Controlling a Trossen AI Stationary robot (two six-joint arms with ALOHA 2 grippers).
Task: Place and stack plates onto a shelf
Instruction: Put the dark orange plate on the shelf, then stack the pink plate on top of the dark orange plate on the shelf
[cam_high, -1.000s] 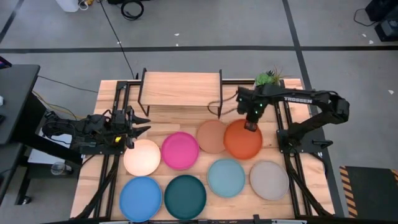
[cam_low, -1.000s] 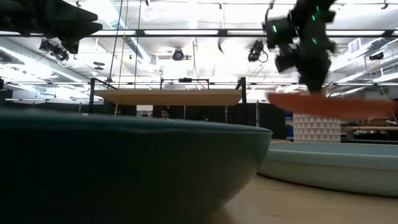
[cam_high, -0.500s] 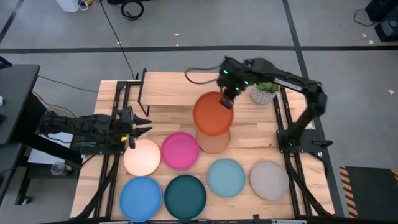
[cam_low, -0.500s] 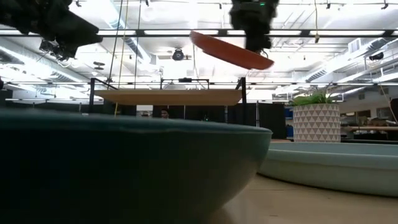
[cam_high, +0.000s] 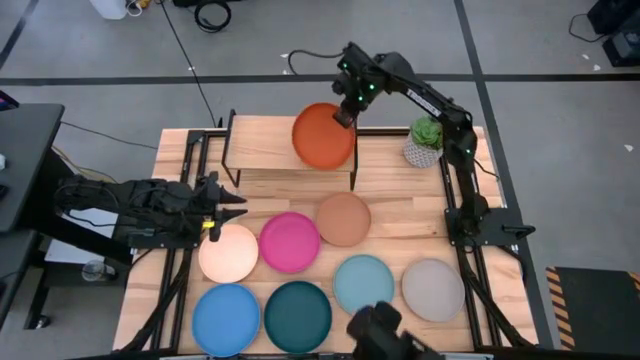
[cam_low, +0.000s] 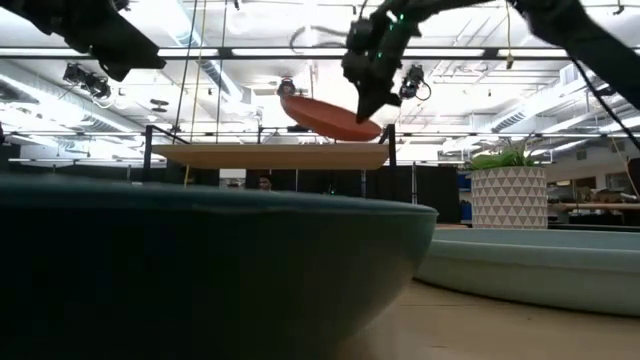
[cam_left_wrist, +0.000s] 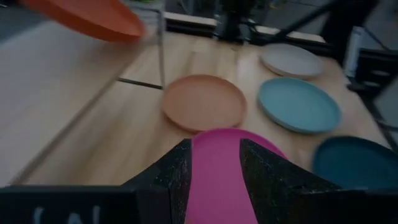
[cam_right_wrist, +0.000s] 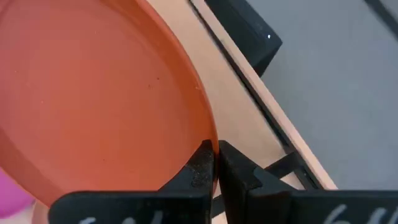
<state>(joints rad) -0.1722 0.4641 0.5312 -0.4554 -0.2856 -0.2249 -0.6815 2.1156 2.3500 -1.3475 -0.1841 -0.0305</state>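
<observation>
Right tool (cam_high: 345, 115) is pinching the orange plate (cam_high: 322, 137) by its rim, tilted above the shelf (cam_high: 262, 143) at upper centre, for set-down; left tool (cam_high: 222, 203) is waiting open, holding nothing, at mid-left.

Dark jointed arms, black cables, green lights.

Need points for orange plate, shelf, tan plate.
orange plate (cam_high: 322, 138), high view, middle of its face, held above the shelf.
shelf (cam_high: 260, 143), high view, bare left part of its wooden top.
tan plate (cam_high: 343, 219), high view, centre of the plate on the table.
</observation>
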